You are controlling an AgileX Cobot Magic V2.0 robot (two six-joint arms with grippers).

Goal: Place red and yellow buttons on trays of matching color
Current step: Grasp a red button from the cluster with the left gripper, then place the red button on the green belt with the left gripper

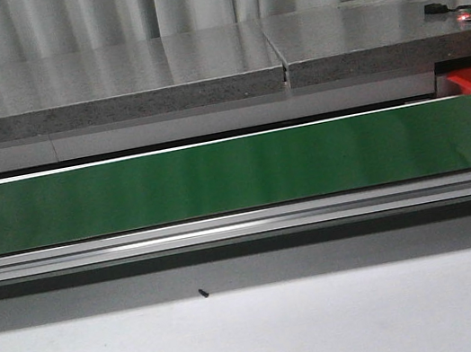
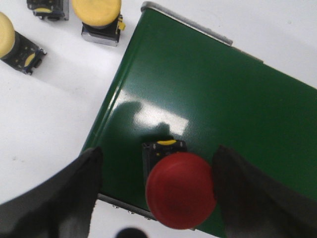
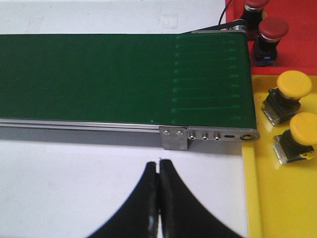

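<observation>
Taking the green conveyor belt (image 2: 208, 94) as the landmark, the left gripper (image 2: 156, 191) hangs over the belt's left end with its jaws released and spread wide, one finger on each side of a red button (image 2: 181, 191) that stands on the belt close to its near edge. The fingers do not touch the button, so nothing is grasped. I judge the risk to be here: the button sits just beside the rim, and if one finger reaches the round cap before the other, it could push the button off the belt or tip it over. Beyond that end of the belt, on the white table (image 2: 44, 114), wait three yellow buttons (image 2: 96, 12); all are cut by the frame. At the belt's right end, the right gripper (image 3: 159, 171) hovers near the front rail with its jaws clenched together and empty. Just past that end lie the yellow tray (image 3: 257, 198) with two yellow buttons and the red tray (image 3: 299, 49) with two red ones. The front view shows only a bare stretch of belt; both arms and the buttons are out of it.
</observation>
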